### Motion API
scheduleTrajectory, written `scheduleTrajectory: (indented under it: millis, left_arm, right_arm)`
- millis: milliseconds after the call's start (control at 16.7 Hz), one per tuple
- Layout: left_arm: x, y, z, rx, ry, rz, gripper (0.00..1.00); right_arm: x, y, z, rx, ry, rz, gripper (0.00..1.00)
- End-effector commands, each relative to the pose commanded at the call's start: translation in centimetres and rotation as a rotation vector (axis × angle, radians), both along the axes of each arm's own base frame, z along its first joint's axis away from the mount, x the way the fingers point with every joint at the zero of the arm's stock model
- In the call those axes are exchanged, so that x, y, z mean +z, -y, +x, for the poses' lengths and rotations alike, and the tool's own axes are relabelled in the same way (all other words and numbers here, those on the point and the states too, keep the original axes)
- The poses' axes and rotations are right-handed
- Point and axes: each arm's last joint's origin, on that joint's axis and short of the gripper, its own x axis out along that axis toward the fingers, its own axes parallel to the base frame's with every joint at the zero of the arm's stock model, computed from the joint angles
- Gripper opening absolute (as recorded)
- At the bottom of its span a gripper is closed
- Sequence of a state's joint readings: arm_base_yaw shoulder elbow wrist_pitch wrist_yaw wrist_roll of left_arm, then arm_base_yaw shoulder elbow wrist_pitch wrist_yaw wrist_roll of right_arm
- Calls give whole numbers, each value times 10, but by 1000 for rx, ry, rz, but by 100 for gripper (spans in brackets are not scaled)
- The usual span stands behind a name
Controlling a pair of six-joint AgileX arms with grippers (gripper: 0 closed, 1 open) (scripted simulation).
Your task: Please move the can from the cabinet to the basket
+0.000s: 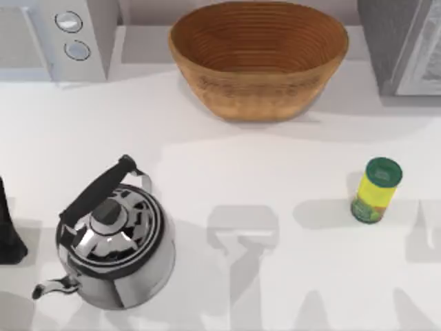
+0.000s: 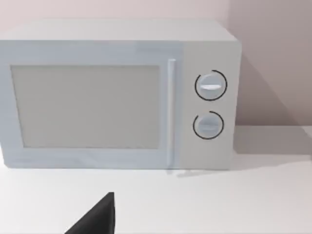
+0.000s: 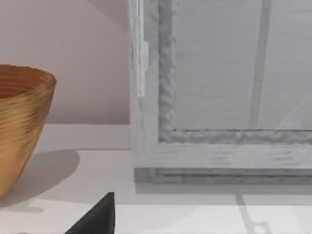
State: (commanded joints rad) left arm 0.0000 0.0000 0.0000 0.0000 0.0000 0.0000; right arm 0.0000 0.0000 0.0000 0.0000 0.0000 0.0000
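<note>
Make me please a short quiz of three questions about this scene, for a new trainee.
1. True or false: the basket already holds a can.
2. What stands nearest the cabinet on the table?
A) kettle
B) yellow-green container
C) microwave
3. Fill in: the cabinet door looks ___.

Key: 1 false, its inside is bare. 2 B. 3 closed.

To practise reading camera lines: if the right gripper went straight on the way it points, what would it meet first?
Most likely the cabinet, at its pale framed door; the basket sits off to the side. How far off the door lies is unclear.
</note>
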Motion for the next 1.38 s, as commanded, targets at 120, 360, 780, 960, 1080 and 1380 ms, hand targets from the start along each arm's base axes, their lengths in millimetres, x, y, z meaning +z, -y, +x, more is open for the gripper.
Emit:
scheduleTrajectory:
  millis: [120, 360, 780, 960, 1080, 1380]
  left_arm:
    - [0, 0, 0, 0, 0, 0, 100]
    - [0, 0, 0, 0, 0, 0, 100]
    - [0, 0, 0, 0, 0, 0, 100]
    - [0, 0, 0, 0, 0, 0, 100]
    - [0, 0, 0, 0, 0, 0, 100]
    - [0, 0, 0, 0, 0, 0, 100]
  right_arm:
    - [0, 0, 0, 0, 0, 0, 100]
    - [25, 0, 1, -14, -30, -1, 100]
    - [161, -8, 26, -17, -34, -5, 100]
    - [228, -15, 51, -9, -17, -5, 100]
    - [267, -22, 72, -4, -7, -4, 100]
    - [331, -39, 123, 1, 8, 0, 100]
